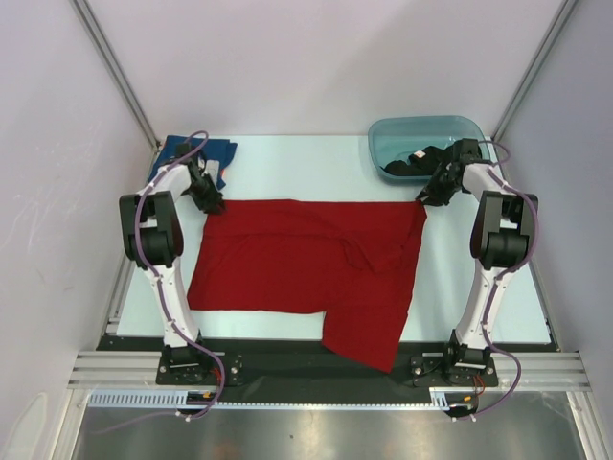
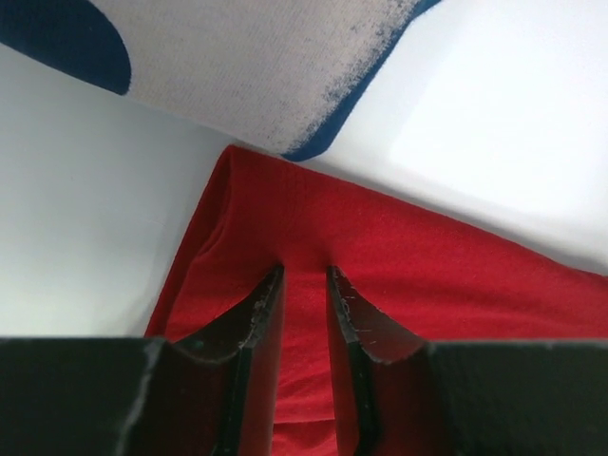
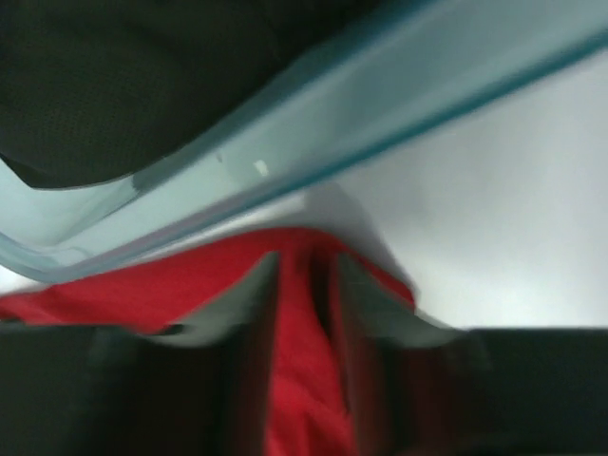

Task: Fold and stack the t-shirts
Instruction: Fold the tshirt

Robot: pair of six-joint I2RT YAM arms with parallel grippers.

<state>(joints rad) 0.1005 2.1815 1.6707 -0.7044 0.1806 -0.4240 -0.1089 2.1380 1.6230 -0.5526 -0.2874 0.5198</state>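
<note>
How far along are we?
Done: blue shirt at far left folded, nothing stacked. In hand: nothing; left gripper and right gripper each just let go of a far corner of the red shirt, spread open. Remaining: folding it, plus the black shirt in the tub.

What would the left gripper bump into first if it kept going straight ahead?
Past the red t-shirt corner that the left gripper has just let go, probably the blue t-shirt with white print, lying just ahead; depth is hard to judge.
</note>
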